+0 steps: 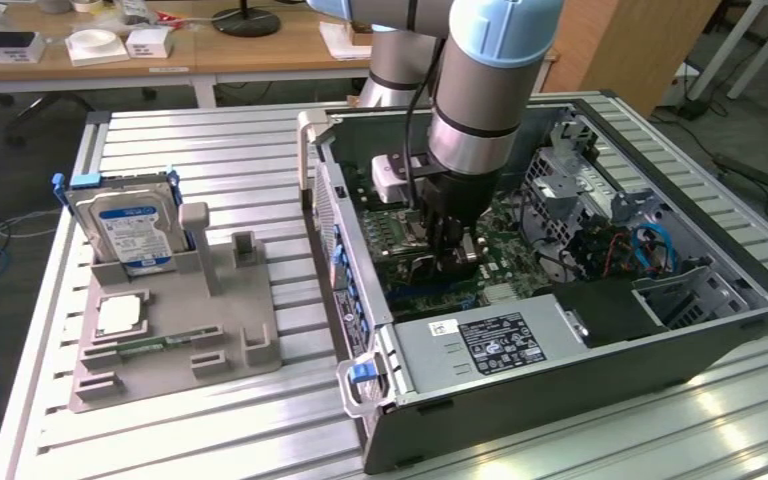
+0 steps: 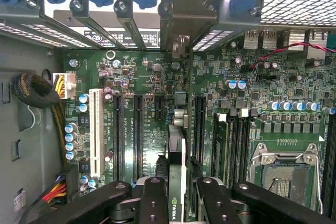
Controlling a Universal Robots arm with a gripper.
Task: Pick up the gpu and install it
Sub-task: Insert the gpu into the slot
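Claw (image 2: 177, 195) grips one gpu (image 2: 177, 145) edge-on above the motherboard's (image 2: 152, 77) two long black slots (image 2: 127, 135).

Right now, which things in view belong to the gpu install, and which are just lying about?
In the job:
- gpu, edge-on in the jaws
- gripper
- motherboard in the computer case

Lying about:
- hard drive standing in the grey parts holder
- processor chip on that holder

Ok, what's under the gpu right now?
The gpu hangs edge-on in the pincer over the motherboard, among the long black slots. The card hides whatever sits directly beneath its edge.
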